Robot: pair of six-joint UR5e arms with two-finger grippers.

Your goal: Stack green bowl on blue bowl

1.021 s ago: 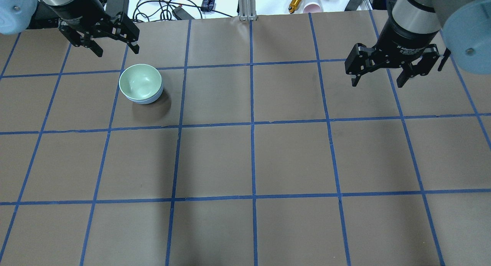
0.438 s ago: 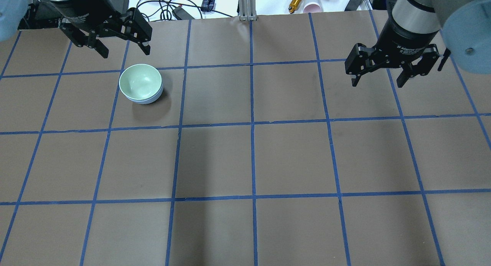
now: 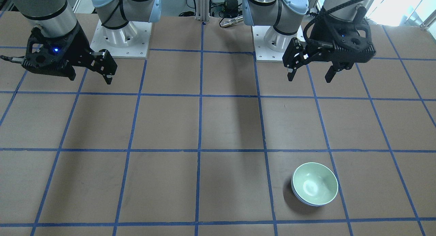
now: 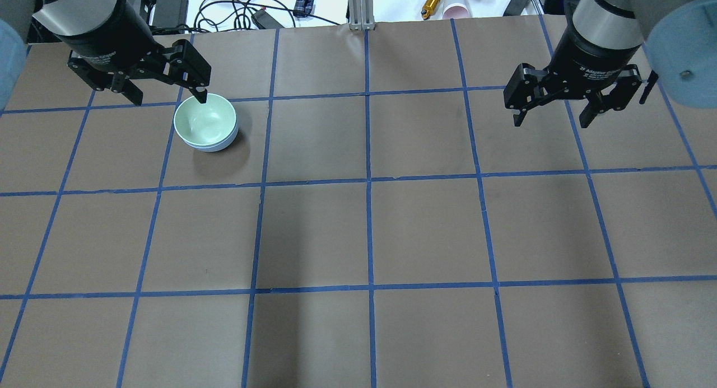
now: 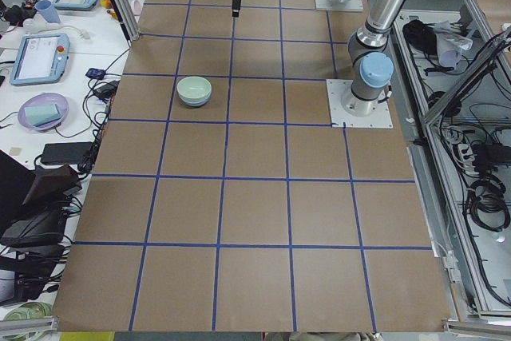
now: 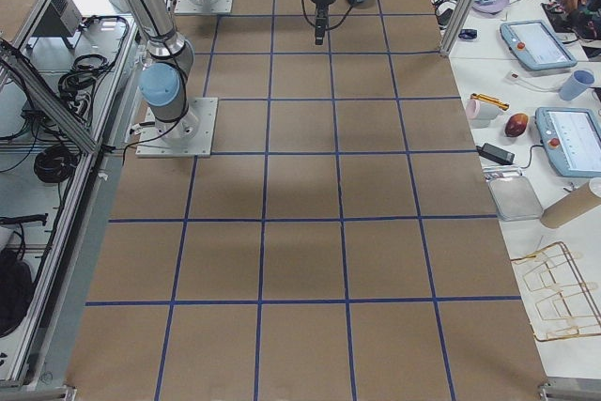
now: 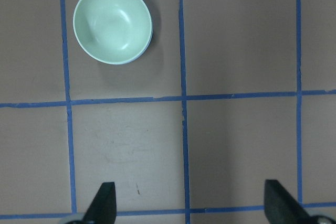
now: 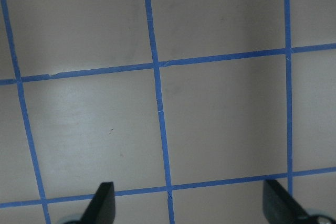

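The green bowl sits nested inside the blue bowl, of which only a thin lower edge shows. The stack stands on the table's left side, and also shows in the front view as the green bowl in the blue bowl. My left gripper is open and empty, high above the table. In its wrist view the green bowl is small and far, ahead and to the left of the open fingers. My right gripper is open and empty, high over the table's right side.
The brown table carries a blue tape grid. Cables, a power brick and a pink cup lie beyond the far edge. The arm bases stand at the robot's side.
In the overhead view my left gripper has shifted right and then toward the robot; one fingertip now overlaps the bowl's far rim. It stays open. The right gripper and the bowls have not moved.
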